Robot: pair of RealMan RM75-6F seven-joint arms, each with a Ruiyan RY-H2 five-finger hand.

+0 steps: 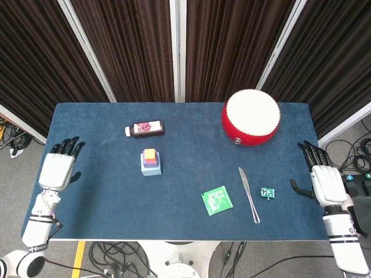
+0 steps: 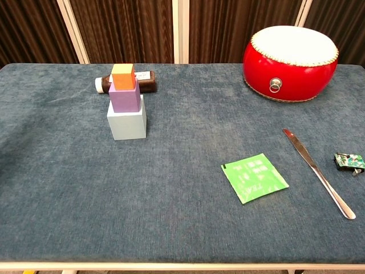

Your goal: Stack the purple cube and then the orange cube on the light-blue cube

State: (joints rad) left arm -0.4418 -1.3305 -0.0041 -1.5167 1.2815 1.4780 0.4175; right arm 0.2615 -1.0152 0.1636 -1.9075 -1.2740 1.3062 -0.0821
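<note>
The left hand (image 1: 57,170) hangs at the left edge of the table (image 1: 185,191), palm down, fingers spread and holding nothing. The right hand (image 1: 323,184) sits off the right edge in the same loose pose, thumb out toward the table, also empty. Only the head view shows either hand.

The orange cube (image 2: 123,76) rests on the purple cube (image 2: 125,97), which rests on the light-blue cube (image 2: 126,124), a straight tower left of centre. Just beyond it lies a dark bottle (image 2: 140,81) on its side, partly hidden behind the tower in the chest view.

A red drum (image 2: 290,55) stands at the far right. Nearer lie a knife (image 2: 316,171), a green packet (image 2: 254,177) and a small green circuit board (image 2: 348,161), too small to make out.
</note>
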